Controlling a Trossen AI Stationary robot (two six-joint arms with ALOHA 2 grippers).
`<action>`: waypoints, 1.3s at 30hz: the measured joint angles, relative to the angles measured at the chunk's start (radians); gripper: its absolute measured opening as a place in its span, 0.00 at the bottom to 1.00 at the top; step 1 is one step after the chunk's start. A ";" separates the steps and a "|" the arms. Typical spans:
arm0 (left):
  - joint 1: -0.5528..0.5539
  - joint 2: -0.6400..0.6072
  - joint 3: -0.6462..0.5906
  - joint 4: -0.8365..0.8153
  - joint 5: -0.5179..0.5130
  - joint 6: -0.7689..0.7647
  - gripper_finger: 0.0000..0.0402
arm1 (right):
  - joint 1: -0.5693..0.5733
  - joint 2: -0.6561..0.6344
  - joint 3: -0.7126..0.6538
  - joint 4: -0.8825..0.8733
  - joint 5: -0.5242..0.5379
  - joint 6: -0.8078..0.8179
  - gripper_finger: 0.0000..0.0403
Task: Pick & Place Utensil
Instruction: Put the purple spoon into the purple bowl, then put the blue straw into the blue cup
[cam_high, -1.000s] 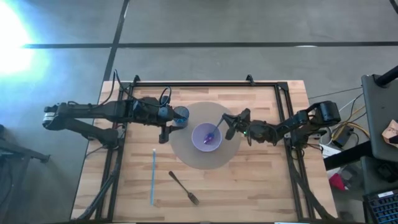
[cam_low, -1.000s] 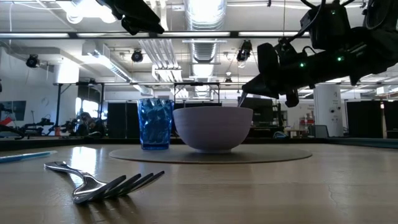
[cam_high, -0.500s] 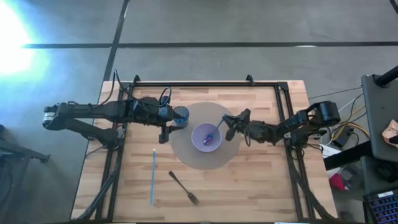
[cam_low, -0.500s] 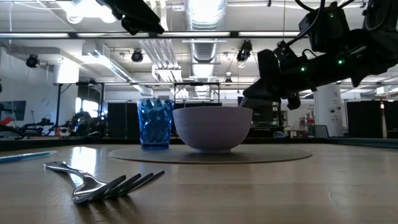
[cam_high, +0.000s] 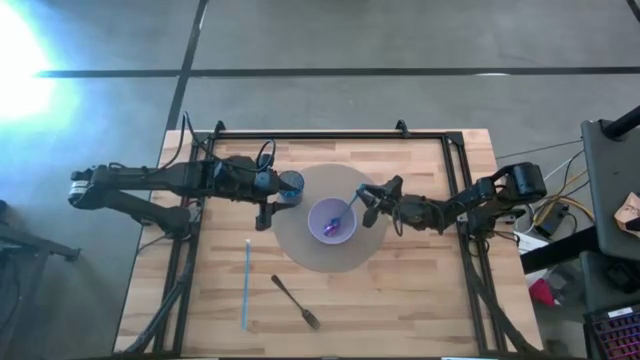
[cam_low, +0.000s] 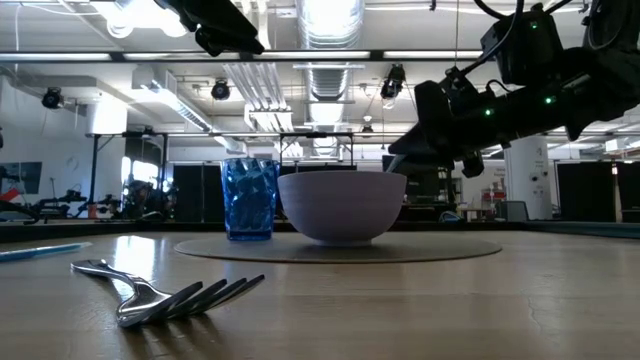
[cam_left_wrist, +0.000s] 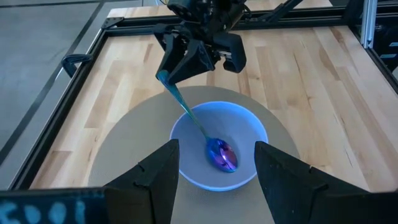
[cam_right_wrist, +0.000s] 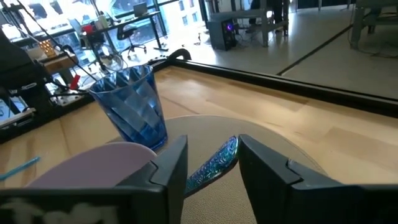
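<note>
An iridescent blue-purple spoon (cam_high: 345, 212) lies with its scoop in the pale lilac bowl (cam_high: 313, 215), its handle leaning on the rim toward the table's right. The bowl stands on a round grey mat (cam_high: 300, 250). My right gripper (cam_high: 368, 205) is open at the bowl's right rim, its fingers on either side of the handle's end (cam_right_wrist: 217, 160). My left gripper (cam_high: 267, 212) is open and hovers high above the blue cup (cam_high: 291, 183), left of the bowl. In the left wrist view the spoon (cam_left_wrist: 221, 154) slants up toward the right gripper (cam_left_wrist: 186, 62). My right gripper comes in low from the table's right, with the free end of the spoon's handle (cam_right_wrist: 231, 148) between its open fingers. I cannot tell whether a finger touches the handle. The spoon rests in the bowl on its own.
A metal fork (cam_high: 296, 302) lies on the near part of the wooden table, and a blue straw (cam_high: 245, 285) lies left of it. The faceted blue cup (cam_low: 249, 198) stands on the mat's left edge. A black frame (cam_high: 330, 134) borders the table.
My right gripper has dipped slightly. More of the spoon's handle now shows between it and the bowl. The spoon's scoop has stayed in the bowl.
</note>
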 joint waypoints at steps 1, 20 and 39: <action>0.000 0.000 0.000 0.000 0.000 0.000 0.50 | 0.000 0.000 0.000 0.001 0.000 0.000 0.35; 0.000 0.000 0.000 -0.024 0.000 -0.013 0.50 | 0.000 -0.067 0.001 -0.005 0.024 -0.030 0.54; -0.002 0.000 0.068 -0.281 -0.032 -0.145 0.50 | -0.001 -0.416 0.000 -0.318 0.048 -0.122 0.62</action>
